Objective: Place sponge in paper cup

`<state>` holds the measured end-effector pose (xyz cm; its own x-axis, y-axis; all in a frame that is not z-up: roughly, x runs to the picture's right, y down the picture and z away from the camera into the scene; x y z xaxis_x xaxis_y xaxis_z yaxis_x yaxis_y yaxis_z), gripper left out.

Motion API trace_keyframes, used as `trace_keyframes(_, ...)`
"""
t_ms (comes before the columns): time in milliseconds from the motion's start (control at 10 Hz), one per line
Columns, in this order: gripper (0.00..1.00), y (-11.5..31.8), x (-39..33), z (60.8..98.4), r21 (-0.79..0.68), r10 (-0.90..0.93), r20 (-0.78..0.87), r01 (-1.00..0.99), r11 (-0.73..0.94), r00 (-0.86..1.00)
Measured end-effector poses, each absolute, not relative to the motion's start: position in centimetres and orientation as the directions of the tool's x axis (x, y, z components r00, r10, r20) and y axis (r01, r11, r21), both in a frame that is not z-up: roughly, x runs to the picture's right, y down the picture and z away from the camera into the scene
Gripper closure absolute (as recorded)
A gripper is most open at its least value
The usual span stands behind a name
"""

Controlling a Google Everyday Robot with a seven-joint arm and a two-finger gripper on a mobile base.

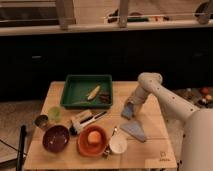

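Gripper (132, 103) is down at the sponge (128, 113); I cannot tell its grip; the sponge looks light and squashy; pinch across its middle; cup (118, 145) near.

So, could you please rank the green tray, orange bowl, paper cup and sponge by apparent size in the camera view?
1. Green tray
2. Orange bowl
3. Paper cup and sponge: these look alike, so I won't rank them. The gripper sits at the sponge, partly covering it.

White arm (167, 99), hand (131, 106) at blue-grey sponge (128, 113) — white cup (118, 145), orange bowl (81, 146), green tray (87, 77).
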<state>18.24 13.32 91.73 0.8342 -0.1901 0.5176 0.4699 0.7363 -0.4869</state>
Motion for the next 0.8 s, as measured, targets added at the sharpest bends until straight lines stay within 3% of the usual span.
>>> trace_keyframes(200, 0.96, 13.4, 18.4, 91.6, -0.486, -0.188, 0.524, 0.473, 0.735, 0.831)
trace_keyframes(300, 1.00, 13.3, 18.6, 91.5, -0.486, -0.188, 0.524, 0.473, 0.735, 0.831)
trace_keyframes(800, 1.00, 12.5, 19.4, 90.3, -0.477, -0.201, 0.514, 0.473, 0.741, 0.834)
